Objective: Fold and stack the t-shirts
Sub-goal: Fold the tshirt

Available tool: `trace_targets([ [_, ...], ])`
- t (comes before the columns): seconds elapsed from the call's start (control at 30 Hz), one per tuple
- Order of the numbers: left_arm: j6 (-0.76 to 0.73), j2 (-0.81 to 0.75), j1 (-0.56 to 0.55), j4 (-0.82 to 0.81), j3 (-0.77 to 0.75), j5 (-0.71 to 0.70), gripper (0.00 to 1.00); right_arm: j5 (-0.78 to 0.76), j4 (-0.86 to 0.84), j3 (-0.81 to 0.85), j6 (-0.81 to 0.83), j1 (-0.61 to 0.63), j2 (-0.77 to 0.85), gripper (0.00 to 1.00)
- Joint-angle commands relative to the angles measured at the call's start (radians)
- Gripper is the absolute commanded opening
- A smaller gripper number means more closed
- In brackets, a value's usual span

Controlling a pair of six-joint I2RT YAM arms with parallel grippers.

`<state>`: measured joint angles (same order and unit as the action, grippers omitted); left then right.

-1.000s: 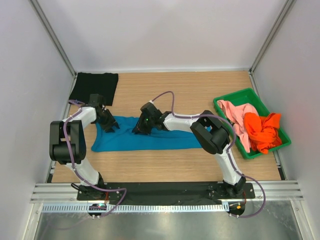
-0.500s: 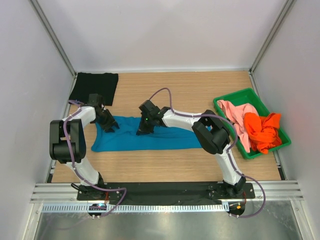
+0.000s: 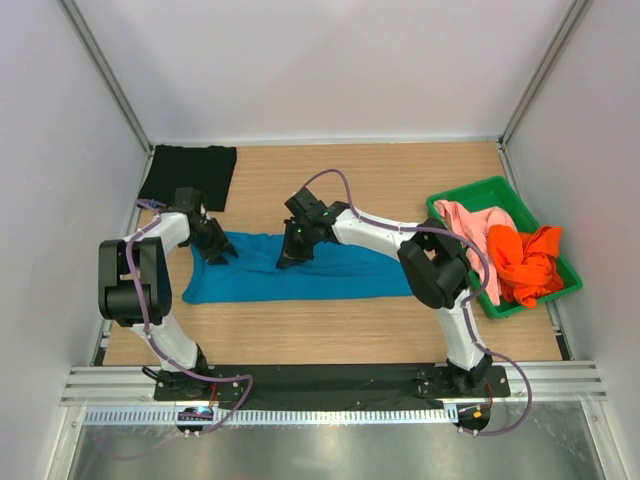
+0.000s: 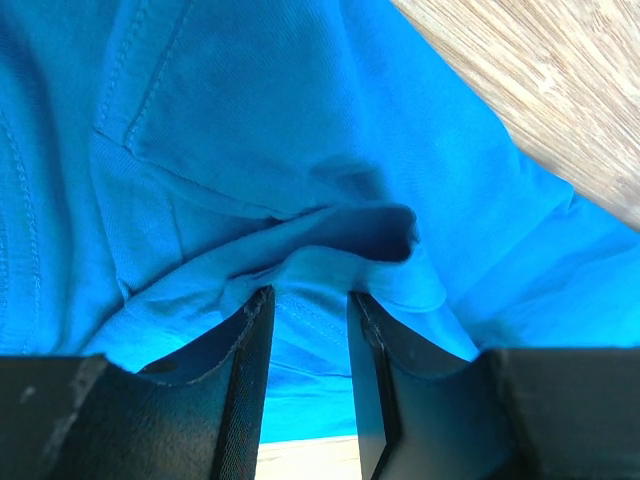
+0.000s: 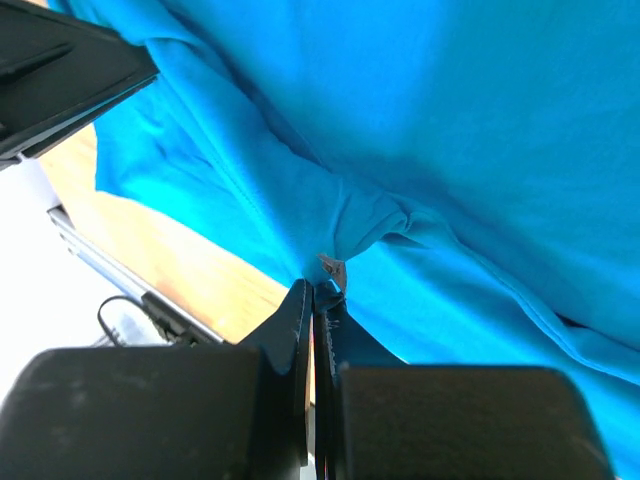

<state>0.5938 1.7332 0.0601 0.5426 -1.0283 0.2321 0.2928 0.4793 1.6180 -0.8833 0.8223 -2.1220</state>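
Blue t-shirt lies in a long strip across the middle of the counter, running from near the left edge toward the right edge, flat except where it is grabbed.

Left fingers are down on the left end of the strip. In the left wrist view they stand part way apart with the blue cloth lying loose beneath the tips, so they do not have hold of the shirt.

Right fingers are on the near half of the strip, a bit left of its middle and near the left fingers but not touching them. In the right wrist view they are pressed fully together, pinching a small pucker of blue cloth at the tips.

Black t-shirt sits folded flat in the far left corner of the counter, apart from the blue one.

Green tray is at the right edge. Pink t-shirt and orange t-shirt are bunched inside it, unfolded, with the orange one nearer the right wall and hanging over the rim.
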Motion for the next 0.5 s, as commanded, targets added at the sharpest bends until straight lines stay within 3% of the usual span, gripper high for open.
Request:
trace_targets([
  [0.0,-0.037,-0.009,0.015,-0.023,0.007,-0.030,0.38,0.080,0.025,-0.015,0.041,-0.014,0.037,0.03],
  [0.13,-0.029,-0.067,0.015,0.006,-0.018,-0.001,0.40,0.132,0.045,0.019,0.076,-0.015,-0.025,0.07],
  [0.27,-0.043,-0.142,0.020,0.049,-0.053,-0.007,0.49,0.117,0.131,0.060,0.159,-0.023,-0.024,0.28],
  [0.37,-0.072,-0.158,0.035,0.037,-0.076,0.015,0.56,0.065,0.168,0.062,0.219,-0.043,0.016,0.35],
  [0.47,-0.123,-0.089,0.038,0.025,-0.125,0.113,0.55,0.043,0.186,0.072,0.273,-0.060,0.025,0.40],
])
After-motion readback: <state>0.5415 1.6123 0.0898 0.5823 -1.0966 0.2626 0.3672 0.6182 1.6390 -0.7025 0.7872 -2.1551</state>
